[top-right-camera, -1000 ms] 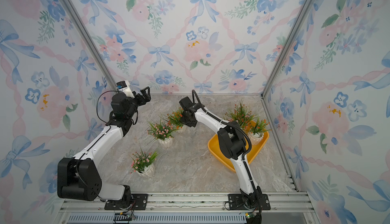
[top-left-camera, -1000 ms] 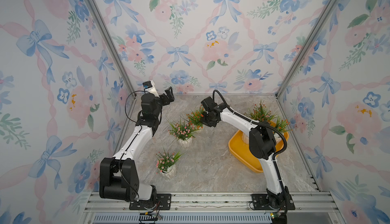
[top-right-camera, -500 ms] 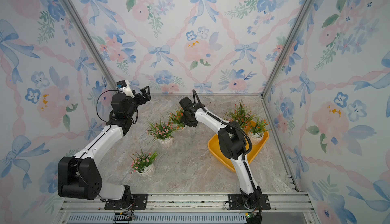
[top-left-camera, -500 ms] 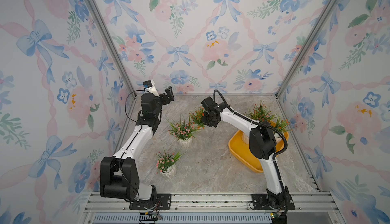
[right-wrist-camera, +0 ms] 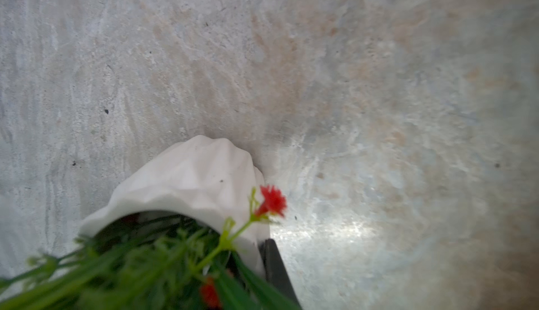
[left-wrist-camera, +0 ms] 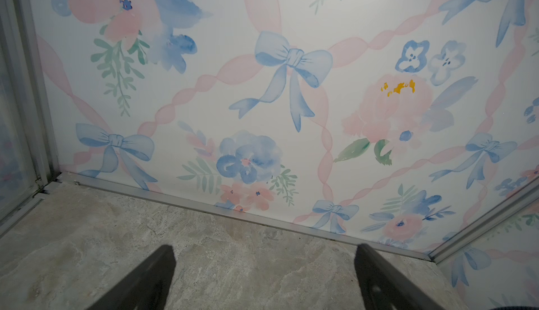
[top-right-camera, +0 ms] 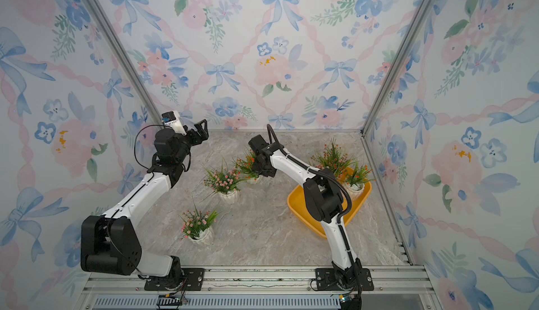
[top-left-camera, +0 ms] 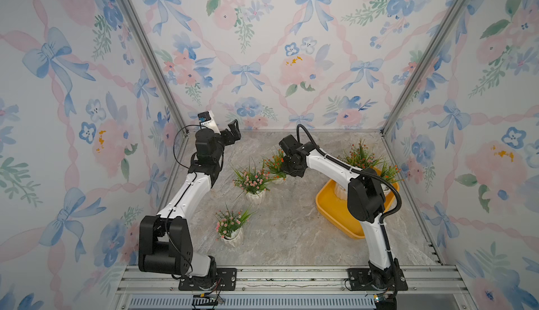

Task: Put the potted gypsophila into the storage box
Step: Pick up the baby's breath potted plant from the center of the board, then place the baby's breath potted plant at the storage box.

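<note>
where the right claw (top-left-camera: 285,174) is, its two fingers are pressed together on the rim of the red gypsophila pot (right-wrist-camera: 192,177), pinching it. in the right wrist view one dark finger (right-wrist-camera: 274,264) lies flat against the outside of the white pot, and the other finger is hidden under the green leaves. the pot is right at the claw, and a red bloom (right-wrist-camera: 272,200) pokes out just past the finger. the pot's bottom is down at the marble table (right-wrist-camera: 379,89), but i cannot tell if it touches.

just beside the claw, on the side of the left arm, stands a pink gypsophila pot (top-left-camera: 253,181), upright on the table. nearer the front edge stands a second pink gypsophila pot (top-left-camera: 230,225), apart from both claws.

the storage box (top-left-camera: 329,206) is well apart from the right claw, on the robot's right side, partly hidden behind the right arm (top-left-camera: 364,197). in a top view two more plants stand in it: a tall gypsophila (top-left-camera: 360,155) at the back and a smaller gypsophila (top-left-camera: 389,173) by the side wall.

the left claw (top-left-camera: 233,129) is up near the back corner, far from every pot. its fingers (left-wrist-camera: 145,282) are spread wide, with table and the flowery wall (left-wrist-camera: 291,89) showing between them.
</note>
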Robot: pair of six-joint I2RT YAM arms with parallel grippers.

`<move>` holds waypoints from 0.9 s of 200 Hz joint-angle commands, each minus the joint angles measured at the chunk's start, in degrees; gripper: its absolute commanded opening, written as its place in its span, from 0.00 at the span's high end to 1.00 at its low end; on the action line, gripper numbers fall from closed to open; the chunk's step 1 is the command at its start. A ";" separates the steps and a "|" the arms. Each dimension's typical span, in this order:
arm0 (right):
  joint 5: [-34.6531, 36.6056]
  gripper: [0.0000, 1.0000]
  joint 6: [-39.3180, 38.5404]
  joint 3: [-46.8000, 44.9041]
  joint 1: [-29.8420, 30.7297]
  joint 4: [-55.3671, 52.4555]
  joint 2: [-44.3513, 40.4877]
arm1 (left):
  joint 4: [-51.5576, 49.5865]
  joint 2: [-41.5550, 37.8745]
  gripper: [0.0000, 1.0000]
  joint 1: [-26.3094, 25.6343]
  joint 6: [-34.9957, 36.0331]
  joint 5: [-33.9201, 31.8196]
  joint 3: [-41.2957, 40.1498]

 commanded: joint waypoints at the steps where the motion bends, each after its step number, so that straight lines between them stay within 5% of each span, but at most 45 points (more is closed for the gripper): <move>1: 2.91 1.00 -0.88 -1.47 0.17 -0.82 -6.28 | 1.75 1.18 0.02 -0.75 2.58 -0.67 2.16; 76: 7.86 1.00 -1.18 -11.67 -0.95 -1.72 -21.11 | 2.15 5.09 0.02 -3.91 3.09 -0.75 5.51; 180: 15.16 1.00 3.33 -40.88 -4.46 -12.66 -53.89 | 3.72 12.24 0.02 -9.78 0.75 0.13 10.77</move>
